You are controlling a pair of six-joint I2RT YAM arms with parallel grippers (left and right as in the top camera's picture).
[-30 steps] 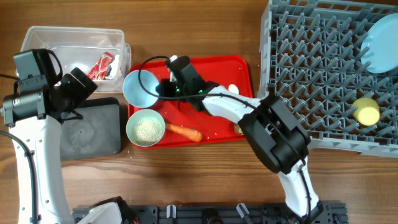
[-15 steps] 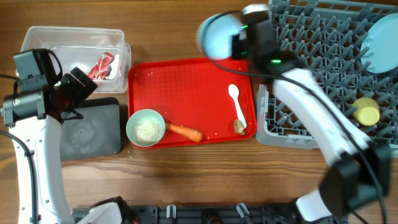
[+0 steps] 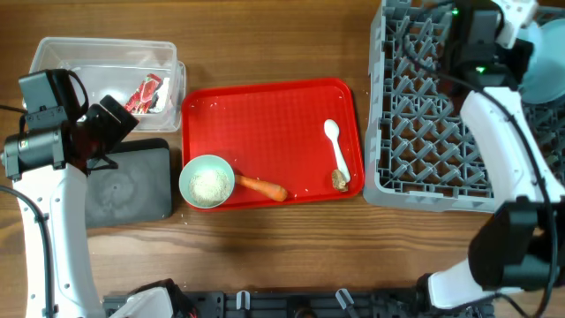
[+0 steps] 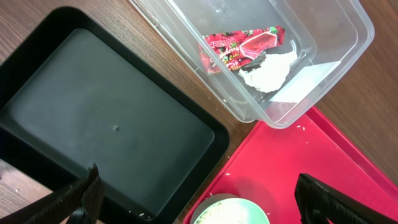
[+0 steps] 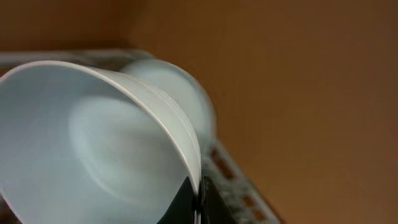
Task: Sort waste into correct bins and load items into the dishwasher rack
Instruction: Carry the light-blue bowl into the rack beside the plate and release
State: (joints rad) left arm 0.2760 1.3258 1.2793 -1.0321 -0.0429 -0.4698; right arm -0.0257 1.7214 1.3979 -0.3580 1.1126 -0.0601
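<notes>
Right gripper (image 5: 198, 198), shut, pinches the white bowl (image 5: 93, 137) by its thin rim over the rack (image 3: 424, 132) — likely light, stiff, slick, so the rim suits; left gripper (image 4: 208, 202) gapes empty.

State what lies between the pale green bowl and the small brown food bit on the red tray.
An orange carrot, lying beside the pale green bowl; the overhead view shows it.

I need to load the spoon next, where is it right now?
Overhead, the white spoon lies at the right of the red tray, beside the brown food bit.
</notes>
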